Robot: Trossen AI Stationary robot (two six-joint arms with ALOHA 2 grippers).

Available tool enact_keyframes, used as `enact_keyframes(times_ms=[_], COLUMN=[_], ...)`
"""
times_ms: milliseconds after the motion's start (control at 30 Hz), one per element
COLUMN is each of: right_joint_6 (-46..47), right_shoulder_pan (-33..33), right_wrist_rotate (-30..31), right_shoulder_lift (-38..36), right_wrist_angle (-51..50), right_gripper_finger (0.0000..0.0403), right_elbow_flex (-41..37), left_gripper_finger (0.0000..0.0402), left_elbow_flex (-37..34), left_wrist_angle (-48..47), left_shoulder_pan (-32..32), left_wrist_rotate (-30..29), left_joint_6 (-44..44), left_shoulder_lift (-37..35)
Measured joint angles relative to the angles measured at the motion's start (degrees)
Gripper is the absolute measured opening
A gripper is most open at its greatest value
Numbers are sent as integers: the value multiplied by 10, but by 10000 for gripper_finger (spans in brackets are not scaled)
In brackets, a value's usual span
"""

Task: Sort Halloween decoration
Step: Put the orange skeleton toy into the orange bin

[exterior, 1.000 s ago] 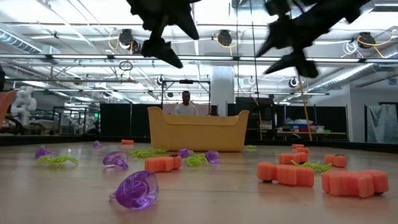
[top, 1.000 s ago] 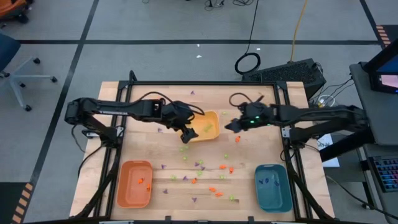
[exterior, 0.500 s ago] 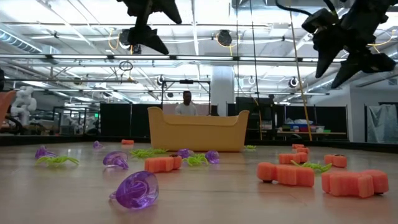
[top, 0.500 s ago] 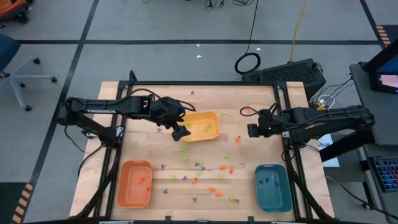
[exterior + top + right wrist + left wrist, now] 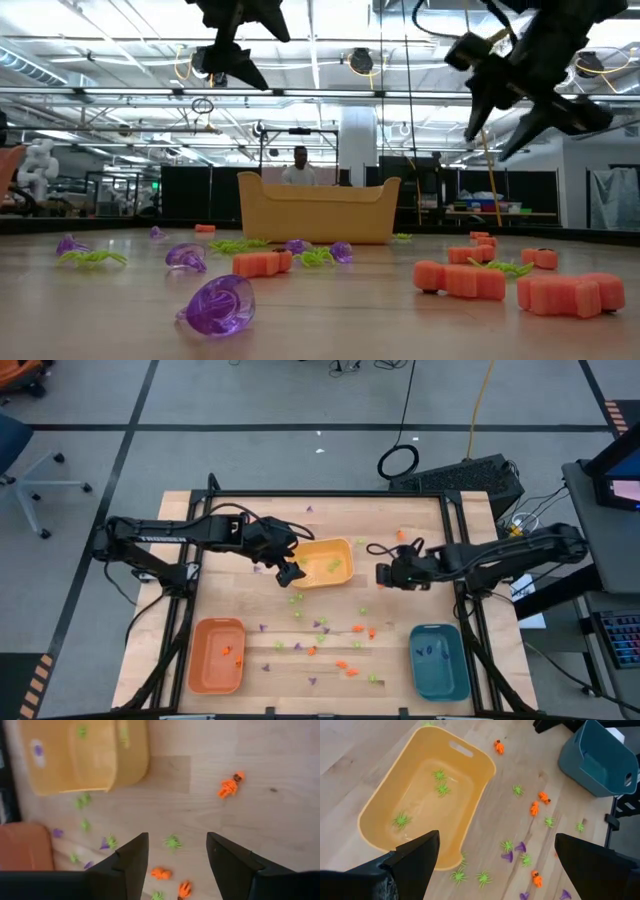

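Halloween decoration [image 5: 345,663] pieces too tiny to identify.

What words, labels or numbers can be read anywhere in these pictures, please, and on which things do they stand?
None can be read.
The left arm carries pale lettering along its link in the high view, too small to read.
The yellow tray, orange tray and teal tray show no markings.

No legible text, label, brand, number or sign anywhere.
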Motion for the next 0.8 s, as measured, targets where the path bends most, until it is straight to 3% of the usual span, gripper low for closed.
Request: enact_keyframes(times_ms=[400, 800], right_joint_6=[41, 13], right_shoulder_pan=[8, 2], right_wrist_rotate=[0, 0], right_shoulder_lift=[83, 178], right_wrist_angle=[-29, -5], right_gripper_finger=[225, 212], right_elbow_flex=[0, 0], left_gripper_finger=[400, 400], left_elbow_flex=[0, 0], left_wrist_angle=[1, 0], left_shoulder_pan=[0, 0], left_wrist_rotate=[-1, -1], left_joint_6=[2, 2], left_shoulder_lift=[0, 0])
